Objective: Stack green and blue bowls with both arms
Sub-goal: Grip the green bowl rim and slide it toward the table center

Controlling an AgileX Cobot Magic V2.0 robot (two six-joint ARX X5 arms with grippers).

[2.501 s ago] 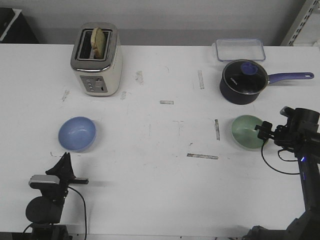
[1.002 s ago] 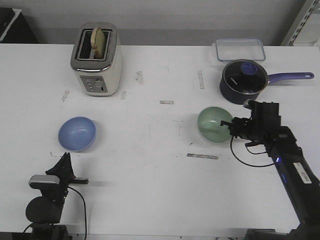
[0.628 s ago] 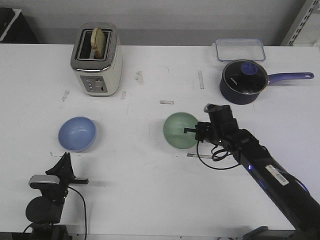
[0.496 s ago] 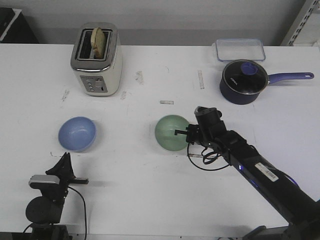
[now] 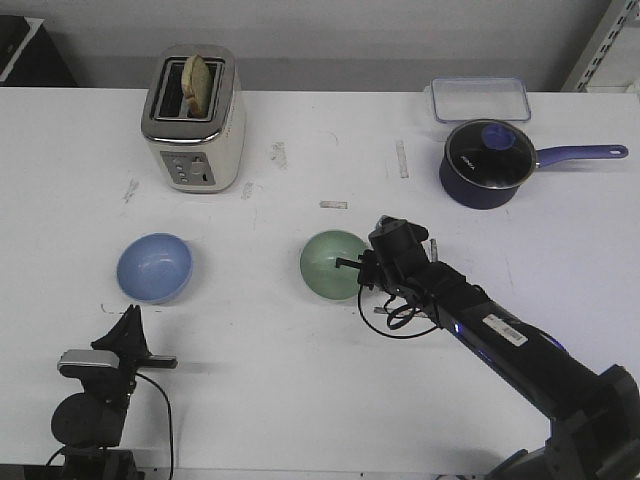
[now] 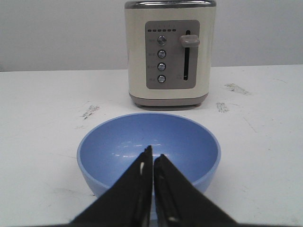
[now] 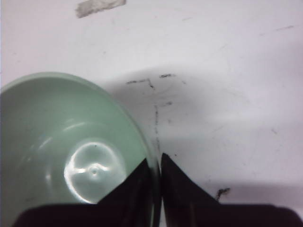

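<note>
The pale green bowl is near the table's middle, and my right gripper is shut on its right rim. In the right wrist view the two fingers pinch the green bowl's rim at the right gripper, one finger inside and one outside. The light blue bowl rests on the table at the left. My left gripper is just in front of it, shut and empty. In the left wrist view the left gripper points at the blue bowl's near wall.
A cream toaster with bread stands at the back left, also in the left wrist view as the toaster. A dark blue saucepan with a lid and a clear container sit at the back right. Tape marks dot the table.
My right arm has carried the green bowl leftward from the right side to the table's middle. The left arm and blue bowl have stayed still.
</note>
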